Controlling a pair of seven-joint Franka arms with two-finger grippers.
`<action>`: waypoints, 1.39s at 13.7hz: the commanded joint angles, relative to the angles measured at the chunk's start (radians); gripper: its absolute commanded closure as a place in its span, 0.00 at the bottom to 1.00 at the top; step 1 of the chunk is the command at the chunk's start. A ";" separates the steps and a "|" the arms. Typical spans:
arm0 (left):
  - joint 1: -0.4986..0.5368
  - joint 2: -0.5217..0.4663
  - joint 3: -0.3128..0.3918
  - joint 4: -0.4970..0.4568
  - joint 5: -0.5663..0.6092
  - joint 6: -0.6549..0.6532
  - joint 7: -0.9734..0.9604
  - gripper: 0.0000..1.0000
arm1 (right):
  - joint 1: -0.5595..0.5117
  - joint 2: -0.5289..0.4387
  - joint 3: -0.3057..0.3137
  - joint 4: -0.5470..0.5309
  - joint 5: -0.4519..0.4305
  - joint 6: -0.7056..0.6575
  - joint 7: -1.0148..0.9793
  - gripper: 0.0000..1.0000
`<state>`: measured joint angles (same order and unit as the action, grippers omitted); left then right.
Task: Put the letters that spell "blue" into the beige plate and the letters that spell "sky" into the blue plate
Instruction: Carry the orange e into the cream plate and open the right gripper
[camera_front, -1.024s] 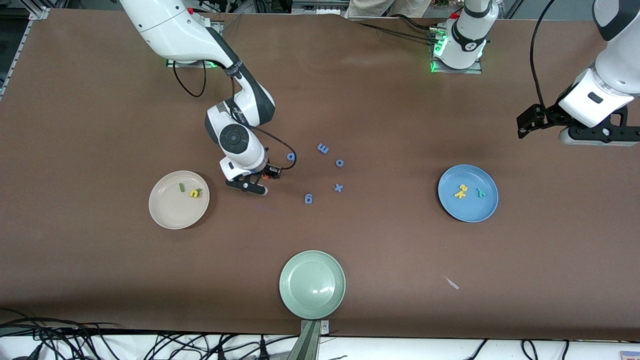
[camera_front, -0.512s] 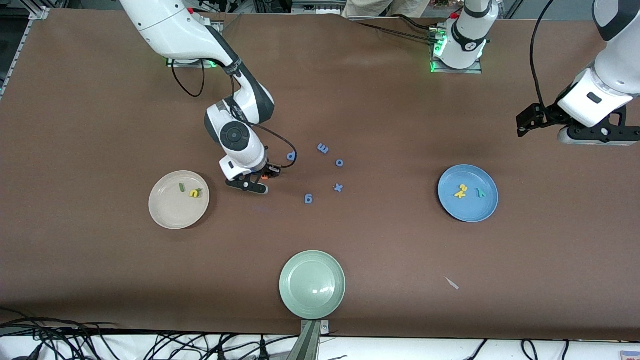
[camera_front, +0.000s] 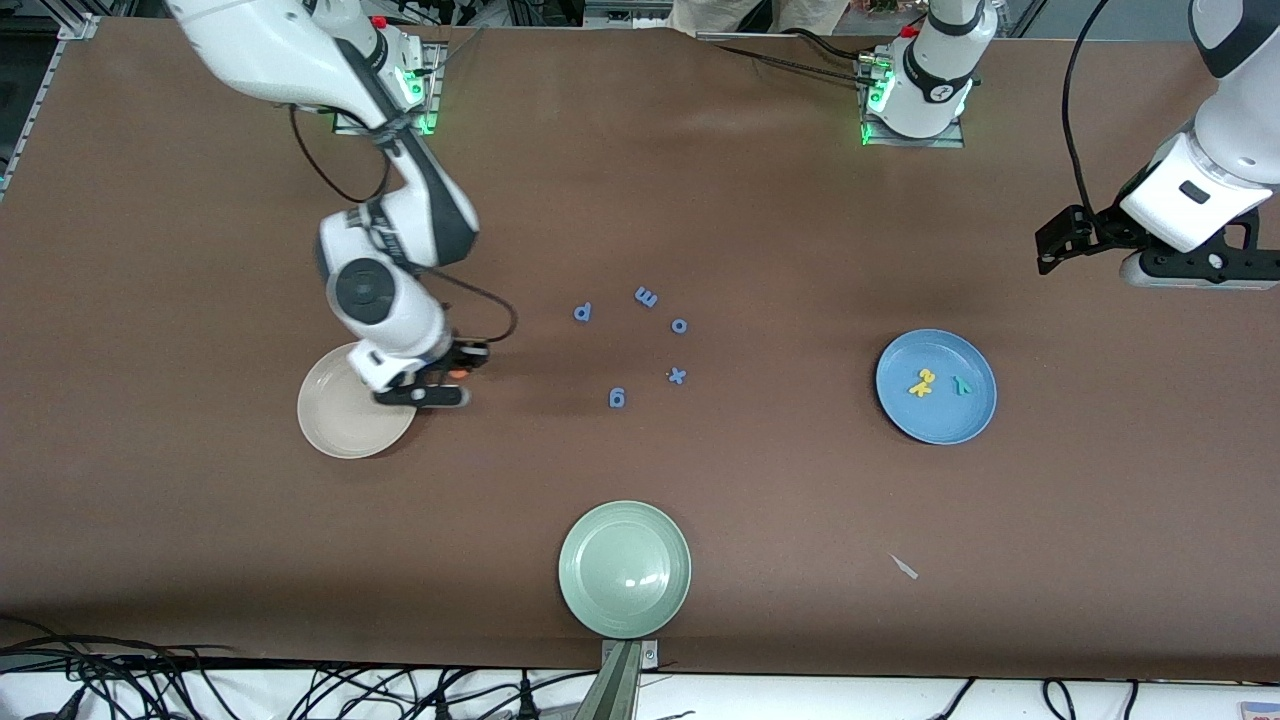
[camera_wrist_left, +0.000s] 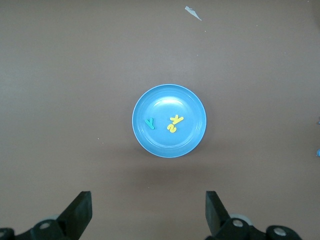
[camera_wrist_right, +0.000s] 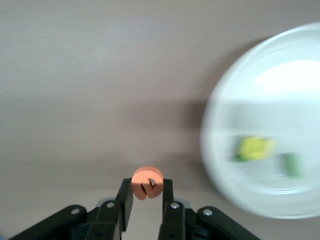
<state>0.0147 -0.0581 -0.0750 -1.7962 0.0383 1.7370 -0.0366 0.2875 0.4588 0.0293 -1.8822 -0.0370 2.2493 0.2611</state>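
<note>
**Table stock, listed from the front camera's edge inward; dial read from that camera.**

1. Pale green plate, six o'clock edge. It held nothing and plays no part in the task.
2. Pale scrap, about five o'clock, lying loose on the brown table.
3. Beige plate, about eight o'clock. The right wrist view showed a yellow u and a light green l in it, with a dark green sliver touching the u, probably the b. I judged three of "blue" delivered.
4. Right gripper, hanging over bare table just beside that plate's two o'clock rim. Its fingers were pinched narrowly on the orange e, the last letter owed and not yet over the plate.
5. Blue plate, about three o'clock. It held a yellow k and s touching each other, with a teal y just beside them. "Sky" looked complete.
6. Five blue letters near the table's centre, none wanted: g, x, o, p and m.
7. Left gripper, waiting high over the two o'clock corner, its fingers spread wide and empty.

**Left to do:** lower the e into the beige plate and let go.

**Writing:** only the foam letters themselves could be read. I could make out no brand or label on the plates or arms.
</note>
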 joint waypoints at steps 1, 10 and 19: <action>0.002 0.003 -0.002 0.017 -0.008 -0.013 0.009 0.00 | -0.033 -0.075 -0.061 -0.025 -0.008 -0.094 -0.219 0.93; 0.002 0.003 -0.002 0.017 -0.008 -0.014 0.009 0.00 | -0.064 -0.144 -0.082 -0.008 0.011 -0.137 -0.284 0.00; 0.001 0.003 -0.002 0.017 -0.008 -0.014 0.007 0.00 | -0.094 -0.368 -0.118 0.136 0.054 -0.429 -0.283 0.00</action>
<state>0.0146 -0.0580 -0.0757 -1.7959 0.0383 1.7370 -0.0366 0.2074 0.1461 -0.0888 -1.7604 0.0027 1.9004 -0.0129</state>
